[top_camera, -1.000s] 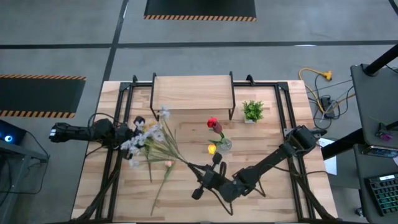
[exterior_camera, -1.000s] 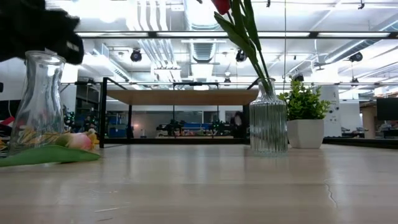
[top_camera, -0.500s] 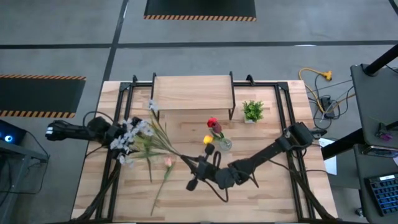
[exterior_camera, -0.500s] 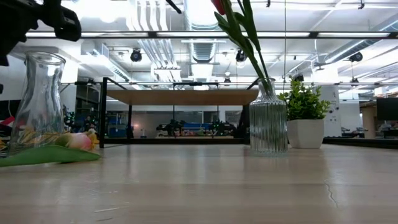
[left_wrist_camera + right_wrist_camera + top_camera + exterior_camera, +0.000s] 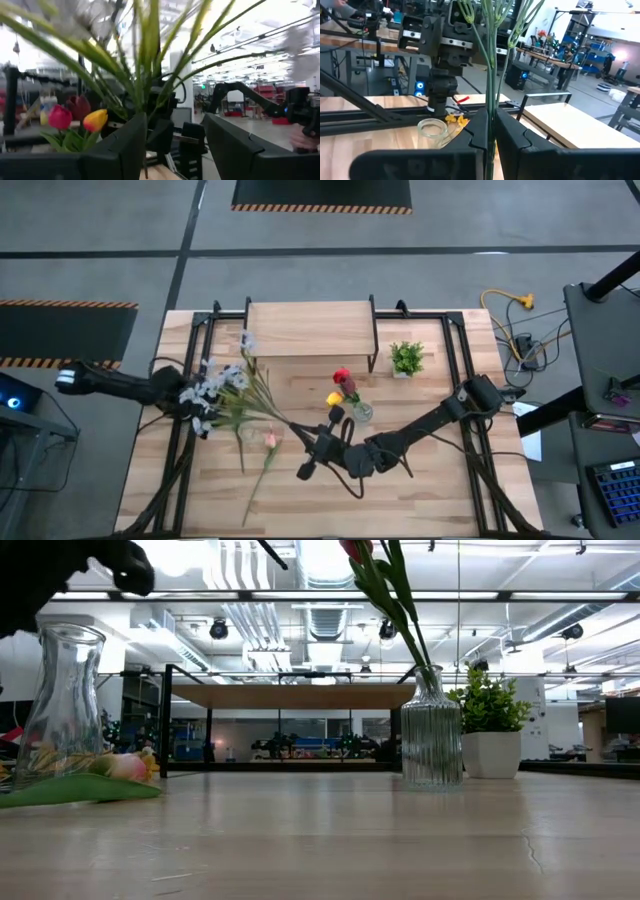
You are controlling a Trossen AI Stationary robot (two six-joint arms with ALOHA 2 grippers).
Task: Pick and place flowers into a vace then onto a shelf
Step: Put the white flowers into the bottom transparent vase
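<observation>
1. Your right gripper (image 5: 303, 442) is raised well above the middle of the table, its fingers (image 5: 480, 131) pressed together on the stems of a spray of white-blossomed flowers (image 5: 225, 393). In the right wrist view the green stems (image 5: 491, 55) rise straight up out of the closed pair.
2. That spray fans out from the gripper toward the left side of the table, its white heads ending just beside the left arm.
3. Your left gripper (image 5: 188, 402) is at the table's left edge, right at the white blossoms. In the left wrist view its fingers (image 5: 123, 147) stand apart with a clear gap and nothing clamped between them; leaves and stems cross in front.
4. The ribbed clear vase (image 5: 432, 740) stands upright near the table's centre, in front of the shelf (image 5: 310, 328). It holds a red flower (image 5: 342, 378) and a yellow one (image 5: 335, 399), their stems leaning in the neck.
5. A second, smooth glass vase (image 5: 63, 705) stands upright on the left of the low view. I cannot tell whether anything is in it.
6. A pink flower (image 5: 270, 441) lies flat on the tabletop (image 5: 430, 490), its stem running toward the front edge.
7. The small potted plant (image 5: 406, 358) stands on the table just beside the shelf's right legs. The shelf top is bare wood.
</observation>
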